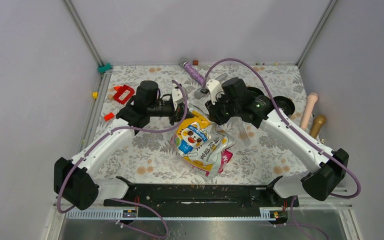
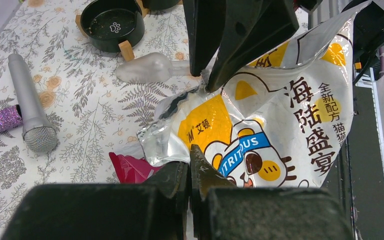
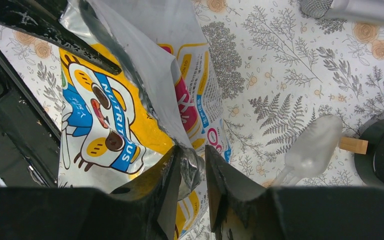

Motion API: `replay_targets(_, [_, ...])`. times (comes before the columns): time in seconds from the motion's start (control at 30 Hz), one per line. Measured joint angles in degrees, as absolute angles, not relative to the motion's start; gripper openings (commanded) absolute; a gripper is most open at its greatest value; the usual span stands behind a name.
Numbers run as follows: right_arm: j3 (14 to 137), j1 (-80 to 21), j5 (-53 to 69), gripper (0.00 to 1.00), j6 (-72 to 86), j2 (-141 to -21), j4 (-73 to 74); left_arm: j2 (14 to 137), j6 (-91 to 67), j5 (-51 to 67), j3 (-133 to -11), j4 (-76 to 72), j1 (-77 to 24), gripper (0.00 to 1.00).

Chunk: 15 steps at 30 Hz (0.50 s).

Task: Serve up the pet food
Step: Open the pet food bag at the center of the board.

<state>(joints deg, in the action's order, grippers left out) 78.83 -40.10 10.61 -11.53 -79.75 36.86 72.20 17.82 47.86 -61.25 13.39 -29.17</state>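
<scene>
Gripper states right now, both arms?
Left gripper: closed, pinching the pet food bag by its edge.
Right gripper: part open around the bag's silver inner edge.

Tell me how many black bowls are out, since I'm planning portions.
2. One bowl sits next to the clear scoop; the other bowl lies farther right. Others may be hidden.

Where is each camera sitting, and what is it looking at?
Top external: high behind the arms, looking down at the table; both arms show, meeting at the pet food bag.
Left wrist: on the left arm, looking past the left gripper, shut on the bag's edge, toward a black bowl.
Right wrist: on the right arm, looking past the right gripper, part open around the bag's silver edge, toward a clear scoop.
Shared: both wrist views show the bag, scoop and bowl.
</scene>
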Motion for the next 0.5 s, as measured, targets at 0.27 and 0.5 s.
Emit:
replay_targets(0.27, [78.94,-40.1,10.17,0.31,-11.25,-78.48,36.16,72.14,18.33,48.51,-61.25,13.47,-29.15,0.0])
replay_targets(0.5, [79.85,-39.94,13.23,0.28,-11.81,-79.31,36.16,72.14,18.5,49.06,-61.25,13.52,-29.15,0.0])
